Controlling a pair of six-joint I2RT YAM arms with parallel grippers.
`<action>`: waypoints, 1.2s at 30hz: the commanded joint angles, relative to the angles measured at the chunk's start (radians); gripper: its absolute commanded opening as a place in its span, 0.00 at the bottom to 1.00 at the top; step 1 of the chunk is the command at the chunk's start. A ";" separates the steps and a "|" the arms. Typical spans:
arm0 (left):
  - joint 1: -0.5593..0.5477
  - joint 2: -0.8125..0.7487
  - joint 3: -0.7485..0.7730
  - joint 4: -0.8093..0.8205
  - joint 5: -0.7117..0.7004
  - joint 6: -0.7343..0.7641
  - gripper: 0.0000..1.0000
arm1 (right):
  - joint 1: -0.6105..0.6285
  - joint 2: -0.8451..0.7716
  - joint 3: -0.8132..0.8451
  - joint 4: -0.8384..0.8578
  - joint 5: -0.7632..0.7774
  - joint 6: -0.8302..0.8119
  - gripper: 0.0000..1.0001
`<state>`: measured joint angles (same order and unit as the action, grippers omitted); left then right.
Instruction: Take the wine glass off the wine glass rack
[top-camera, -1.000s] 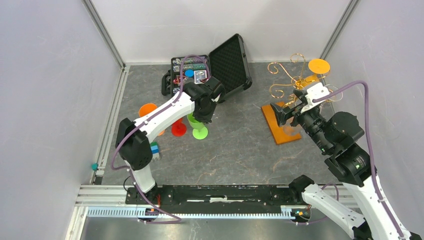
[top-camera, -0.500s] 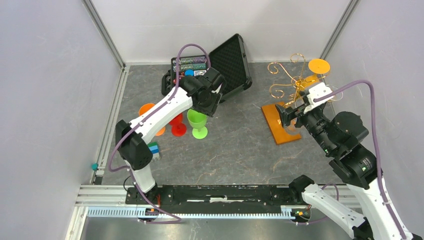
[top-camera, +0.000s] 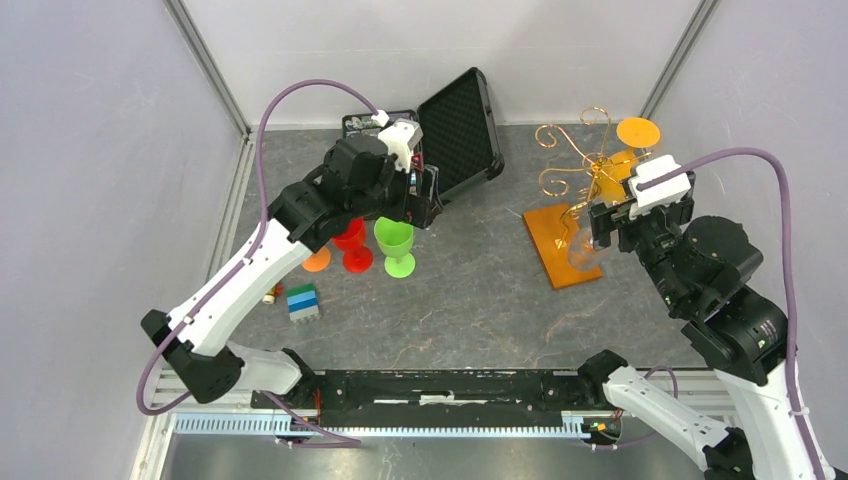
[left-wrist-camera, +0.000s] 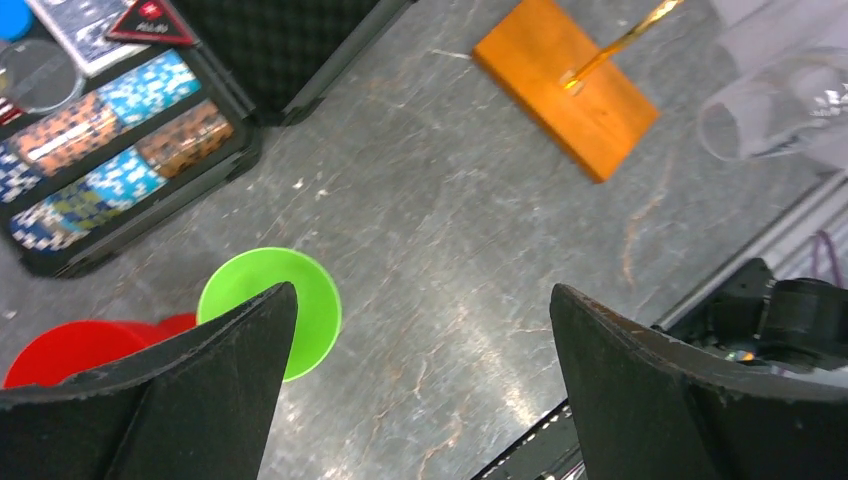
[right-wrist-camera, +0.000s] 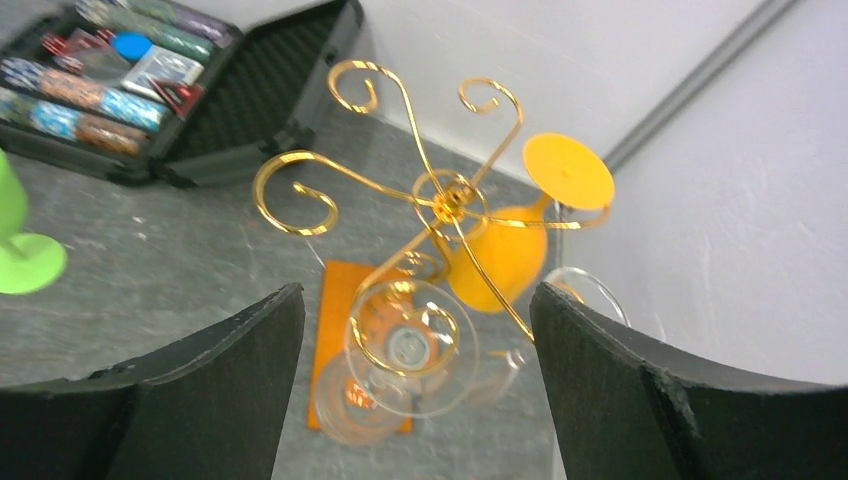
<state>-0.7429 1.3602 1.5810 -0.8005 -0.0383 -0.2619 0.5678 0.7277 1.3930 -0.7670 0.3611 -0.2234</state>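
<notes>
Right gripper, spread and empty, is facing the clear wine glass at the wine glass rack's 6 o'clock; grasping comes next.

Left arm and right arm: white link shells, black joint housings. One purple cable per wrist (beside a white camera block). Fingers matte black, wedge-shaped, lightly scuffed.
</notes>
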 joint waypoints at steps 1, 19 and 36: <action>-0.003 -0.059 -0.086 0.257 0.145 -0.040 1.00 | 0.004 -0.001 0.008 -0.081 0.157 -0.030 0.88; -0.003 -0.102 -0.208 0.473 0.235 -0.133 1.00 | 0.045 0.048 0.117 -0.054 0.267 0.415 0.92; -0.003 -0.095 -0.210 0.567 0.321 -0.163 1.00 | -0.178 0.480 0.470 -0.070 -0.328 0.393 0.92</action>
<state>-0.7429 1.2850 1.3666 -0.3050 0.2481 -0.3882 0.5350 1.1313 1.8324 -0.8696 0.3771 0.1600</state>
